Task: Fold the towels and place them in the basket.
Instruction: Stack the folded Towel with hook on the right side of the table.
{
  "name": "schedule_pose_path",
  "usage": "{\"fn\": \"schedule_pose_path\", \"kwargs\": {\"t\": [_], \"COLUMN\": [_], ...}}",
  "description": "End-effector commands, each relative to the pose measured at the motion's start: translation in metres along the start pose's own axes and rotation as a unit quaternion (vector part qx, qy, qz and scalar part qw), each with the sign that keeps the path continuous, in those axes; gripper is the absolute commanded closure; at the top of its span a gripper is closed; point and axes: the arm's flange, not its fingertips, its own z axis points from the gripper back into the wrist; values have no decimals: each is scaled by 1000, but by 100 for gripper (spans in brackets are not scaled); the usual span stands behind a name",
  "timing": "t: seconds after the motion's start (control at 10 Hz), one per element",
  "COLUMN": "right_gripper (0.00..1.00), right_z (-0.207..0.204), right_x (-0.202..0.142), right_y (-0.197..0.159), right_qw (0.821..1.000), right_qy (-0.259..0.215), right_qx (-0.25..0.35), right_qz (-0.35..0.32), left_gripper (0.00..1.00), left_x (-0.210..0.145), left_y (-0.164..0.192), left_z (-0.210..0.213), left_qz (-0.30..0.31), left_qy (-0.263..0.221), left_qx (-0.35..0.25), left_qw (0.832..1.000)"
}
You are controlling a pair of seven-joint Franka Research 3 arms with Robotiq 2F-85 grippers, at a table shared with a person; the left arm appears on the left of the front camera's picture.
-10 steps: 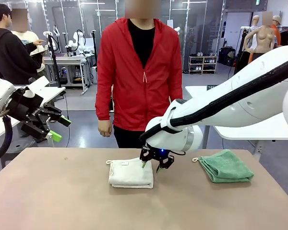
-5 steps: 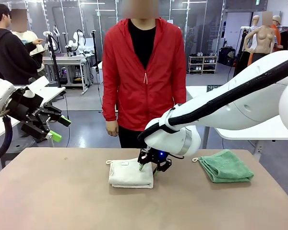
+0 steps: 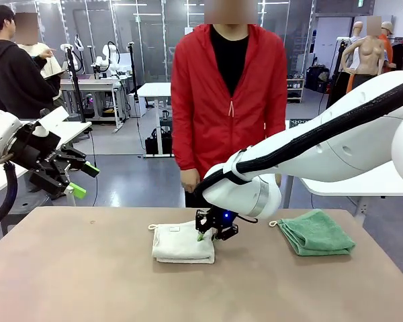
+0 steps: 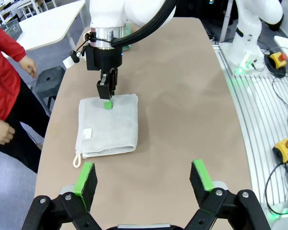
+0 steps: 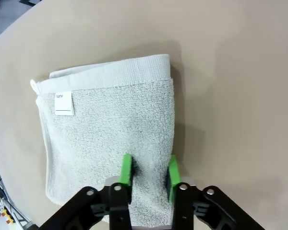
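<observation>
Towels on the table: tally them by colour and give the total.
Off-white towel: 1
Mint green towel: 1
Total: 2

Label print [image 5: 64, 103] on off-white towel [image 5: 110, 129] reads "Name"

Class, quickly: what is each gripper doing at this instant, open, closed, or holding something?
Left gripper: open, holding nothing, raised off to the side.
Right gripper: closed on the edge of the folded off-white towel on the table.
</observation>
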Motion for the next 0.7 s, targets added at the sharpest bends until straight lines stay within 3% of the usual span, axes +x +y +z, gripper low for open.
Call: {"fn": "schedule_pose_path", "kwargs": {"t": [0.0, 0.1, 0.2, 0.4, 0.6], "right_gripper": [100, 96, 100, 100, 100], "right_z": [2, 3, 3, 2, 1], "right_x": [0, 1, 2, 9, 1], "right_y": [-4, -2, -1, 2, 2], "right_qw": [1000, 1000, 1000, 1000, 1000], "right_qy": [9, 10, 13, -1, 4], "right_qx": [7, 7, 5, -18, -1], "right_qz": [9, 13, 14, -1, 4], "left_gripper": [2, 2, 2, 2, 2], "left_x": [1, 1, 1, 1, 1], "left_y": [-1, -1, -1, -1, -1], "left_z": [2, 2, 2, 2, 2], "left_qz": [-4, -4, -4, -4, -4], "left_qy": [-8, -8, -8, -8, -8], "left_qx": [-3, -3, -3, -3, -3], "left_qw": [1000, 1000, 1000, 1000, 1000]}}
